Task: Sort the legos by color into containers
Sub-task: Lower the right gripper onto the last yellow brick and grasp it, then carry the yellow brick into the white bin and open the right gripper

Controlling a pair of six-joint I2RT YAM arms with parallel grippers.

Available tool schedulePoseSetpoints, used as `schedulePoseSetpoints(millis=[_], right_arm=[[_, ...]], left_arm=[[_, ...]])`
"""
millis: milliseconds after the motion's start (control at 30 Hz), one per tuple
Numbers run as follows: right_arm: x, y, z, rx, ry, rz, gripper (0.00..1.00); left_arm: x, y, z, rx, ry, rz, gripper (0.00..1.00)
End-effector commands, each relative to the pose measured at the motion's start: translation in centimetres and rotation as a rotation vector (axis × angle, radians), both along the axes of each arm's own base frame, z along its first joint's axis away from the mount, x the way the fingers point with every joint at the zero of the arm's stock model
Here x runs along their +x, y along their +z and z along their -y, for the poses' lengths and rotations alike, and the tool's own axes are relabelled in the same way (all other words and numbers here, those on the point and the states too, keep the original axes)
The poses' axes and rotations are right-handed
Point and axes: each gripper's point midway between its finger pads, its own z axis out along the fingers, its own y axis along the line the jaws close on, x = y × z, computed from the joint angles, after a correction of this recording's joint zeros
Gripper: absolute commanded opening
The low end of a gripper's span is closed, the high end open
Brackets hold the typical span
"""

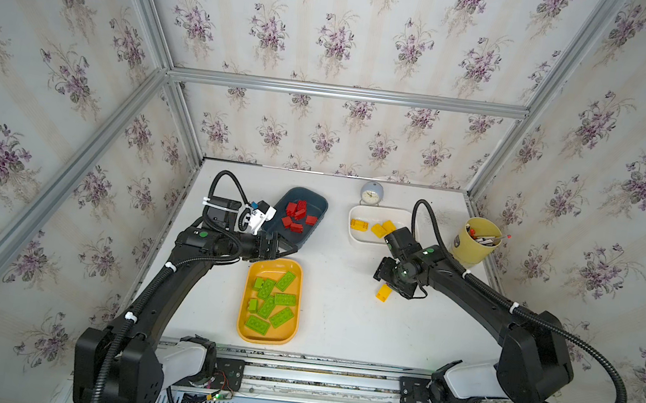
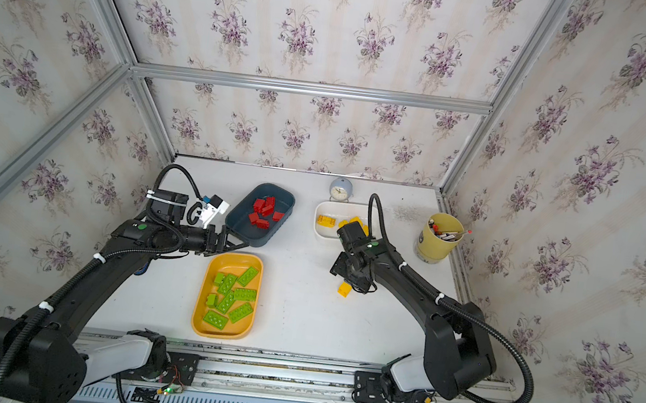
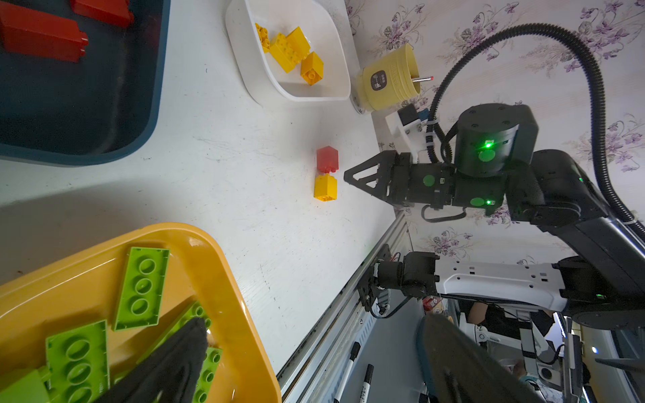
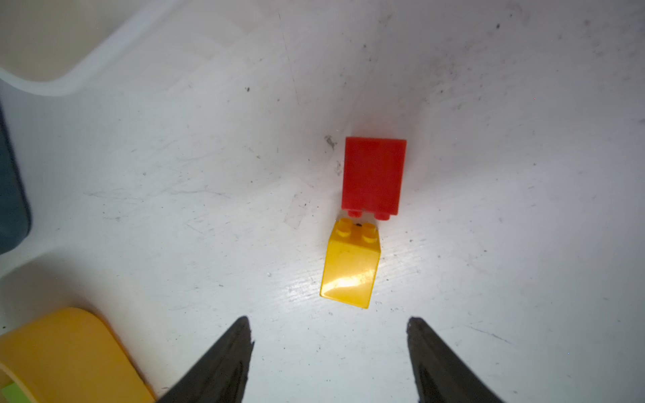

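On the right half of the table (image 1: 340, 322), two legos lie loose on their sides. The yellow brick (image 4: 350, 265) is closer to the front edge and the red brick (image 4: 373, 174) lies just beyond it. Their stud ends meet or nearly meet.

The right jaws stand open and empty just short of the yellow brick, the gap about twice as wide as the brick. In both top views the right arm hides the red one.

These bricks look like hard, hollow plastic: light, stiff and not fragile. The glossy faces could let one slip or squirt out of a glancing pinch. The best hold is probably across the two flat side walls at mid-body, not across the studs or the open underside. Since the pair sits so close, closing on the yellow one could nudge the red.

Nearest the front edge, left of the middle, the yellow-orange tray (image 1: 244, 318) holds the green bricks (image 1: 271, 303), about eight, mostly oblong and lying flat.

The left jaws are spread wide and empty, over the gap between this tray's far end and the next one.

Farther back, the dark blue-grey tray (image 1: 314, 203) holds about six red bricks (image 1: 298, 214). Right of it, towards the far edge, the white tray (image 1: 355, 235) holds a few yellow bricks (image 1: 378, 230).
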Motion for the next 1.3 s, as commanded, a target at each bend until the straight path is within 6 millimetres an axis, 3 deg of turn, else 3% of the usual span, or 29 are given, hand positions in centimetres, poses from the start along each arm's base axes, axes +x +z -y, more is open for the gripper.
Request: schedulePoseSetpoints(millis=[0,367,600,733,867,1033,1200,1267], right_arm=[[0.1,-1.3,-0.1,-0.002,-0.023,-0.007,0.72],[-0.7,-5.7,0.5,-0.082,-0.005,-0.092,0.62],[-0.2,-6.2,0.6,-0.109,0.022,-0.081,0.38],[0.7,-5.0,0.8,-0.135,0.064,-0.049,0.25],[2.8,-1.6,0.3,-0.141,0.125,0.029,0.24],[7.0,4.0,-0.2,-0.109,0.158,0.15,0.23],[11.8,6.7,1.2,-0.114,0.135,0.223,0.23],[13.7,6.9,2.1,-0.119,0.12,0.232,0.23]], left_arm=[[0.0,0.6,0.2,-0.013,-0.02,0.02,0.99],[-0.3,0.8,0.2,-0.014,-0.019,0.03,0.99],[-0.3,1.0,0.2,-0.017,-0.015,0.03,0.99],[-0.2,1.1,0.2,-0.019,-0.014,0.028,0.99],[-0.1,1.6,0.2,-0.02,-0.013,0.037,0.99],[-0.1,1.9,0.3,-0.027,-0.012,0.037,0.99],[0.1,2.5,0.3,-0.033,-0.01,0.043,0.99],[0.2,2.8,0.3,-0.034,-0.009,0.05,0.99]])
